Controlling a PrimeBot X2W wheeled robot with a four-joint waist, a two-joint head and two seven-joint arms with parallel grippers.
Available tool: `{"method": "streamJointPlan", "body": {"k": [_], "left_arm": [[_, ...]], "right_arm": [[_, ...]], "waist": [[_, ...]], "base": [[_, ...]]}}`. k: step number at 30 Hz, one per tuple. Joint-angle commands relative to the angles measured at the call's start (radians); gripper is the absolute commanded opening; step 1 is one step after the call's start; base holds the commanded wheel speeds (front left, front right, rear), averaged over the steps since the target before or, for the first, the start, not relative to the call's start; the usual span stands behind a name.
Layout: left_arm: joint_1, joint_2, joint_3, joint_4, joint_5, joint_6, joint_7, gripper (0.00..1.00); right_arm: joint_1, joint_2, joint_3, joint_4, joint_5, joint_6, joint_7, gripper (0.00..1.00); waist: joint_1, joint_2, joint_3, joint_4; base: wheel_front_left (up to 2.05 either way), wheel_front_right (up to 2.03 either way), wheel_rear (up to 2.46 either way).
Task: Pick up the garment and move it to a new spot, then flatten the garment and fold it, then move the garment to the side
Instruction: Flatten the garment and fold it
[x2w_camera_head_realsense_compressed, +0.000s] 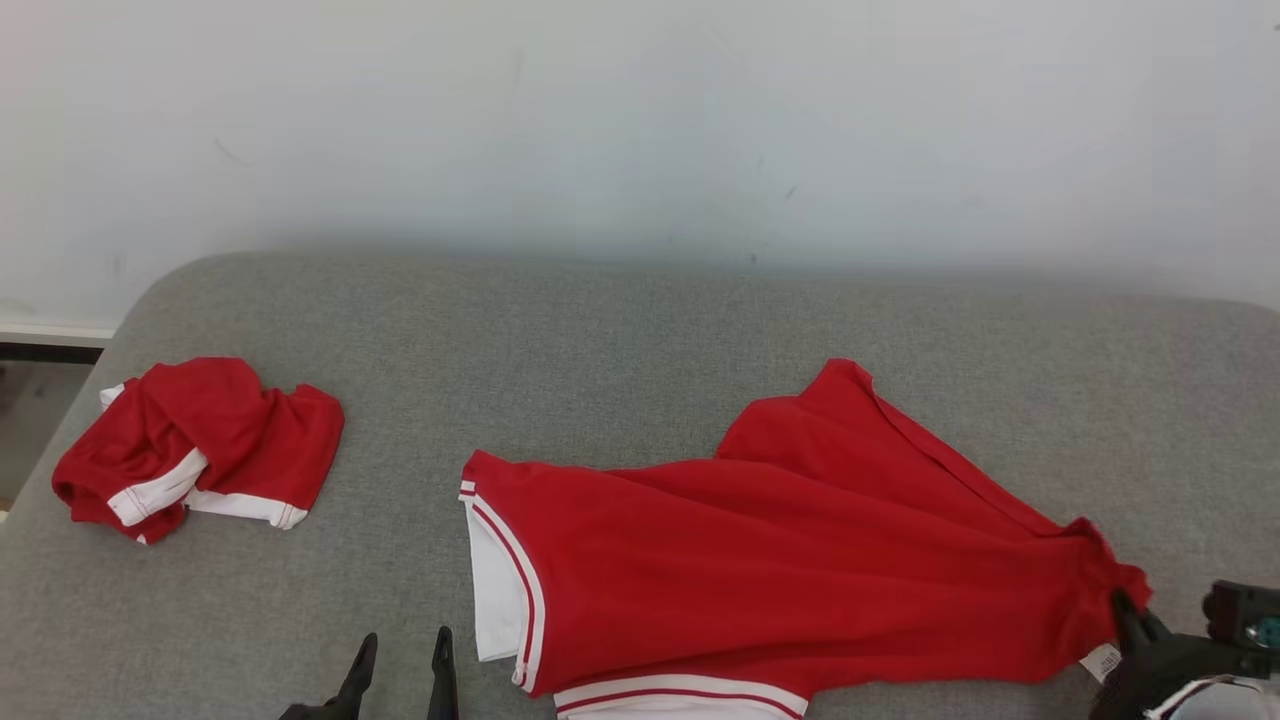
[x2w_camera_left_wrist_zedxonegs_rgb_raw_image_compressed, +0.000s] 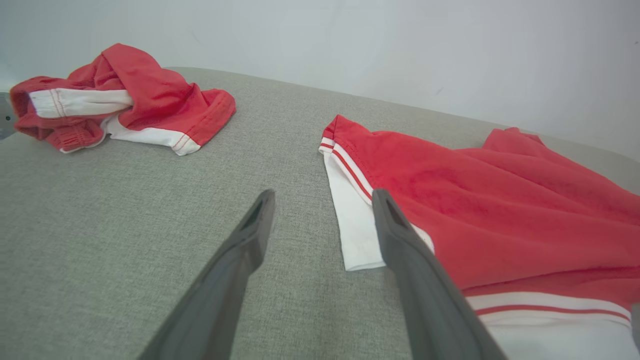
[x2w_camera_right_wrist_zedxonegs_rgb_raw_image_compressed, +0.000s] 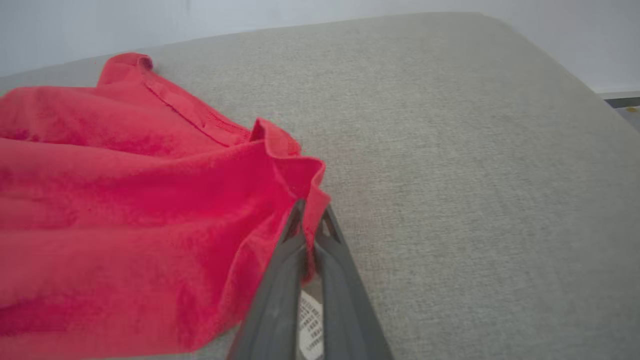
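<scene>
A red garment (x2w_camera_head_realsense_compressed: 800, 560) with white and red striped trim lies spread across the grey cushion, its white trimmed end toward the left. My right gripper (x2w_camera_head_realsense_compressed: 1125, 605) is shut on its bunched right corner, and the right wrist view shows the red cloth (x2w_camera_right_wrist_zedxonegs_rgb_raw_image_compressed: 150, 210) pinched between the closed fingertips (x2w_camera_right_wrist_zedxonegs_rgb_raw_image_compressed: 311, 220). My left gripper (x2w_camera_head_realsense_compressed: 402, 655) stands open near the front edge, just left of the garment's white hem. In the left wrist view its two fingers (x2w_camera_left_wrist_zedxonegs_rgb_raw_image_compressed: 255, 230) are spread with bare cushion between them, and the garment (x2w_camera_left_wrist_zedxonegs_rgb_raw_image_compressed: 500, 210) lies to the right.
A second red and white garment (x2w_camera_head_realsense_compressed: 195, 440) lies crumpled at the cushion's far left. The grey cushion (x2w_camera_head_realsense_compressed: 640, 340) runs back to a white wall (x2w_camera_head_realsense_compressed: 640, 120). Its left edge drops off near the crumpled pile.
</scene>
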Motion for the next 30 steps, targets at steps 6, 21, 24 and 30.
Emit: {"method": "streamJointPlan", "body": {"k": [6,21,24,30], "left_arm": [[0.008,-0.009,-0.005,0.013,0.008,-0.01,-0.004,1.0],[-0.018,-0.034,-0.021,0.045,0.023,-0.029,-0.005,1.0],[-0.008,-0.035,-0.023,0.045,0.025,-0.029,-0.005,1.0],[0.001,-0.044,-0.041,0.055,0.026,-0.034,-0.002,1.0]], "right_arm": [[-0.018,0.057,-0.003,-0.136,-0.059,0.001,0.119,0.0],[-0.239,0.061,-0.031,0.065,-0.212,0.001,-0.03,1.0],[-0.227,0.074,-0.042,0.039,-0.217,0.001,-0.12,1.0],[-0.128,0.105,-0.042,-0.073,-0.188,0.001,-0.19,1.0]], "waist": [[0.0,-0.0001,-0.006,0.023],[0.0,-0.0001,0.004,0.057],[0.0,-0.0001,0.004,0.036],[0.0,-0.0001,0.001,-0.002]], "base": [[0.0,0.0,0.0],[0.0,0.0,0.0],[0.0,0.0,0.0],[0.0,0.0,0.0]]}}
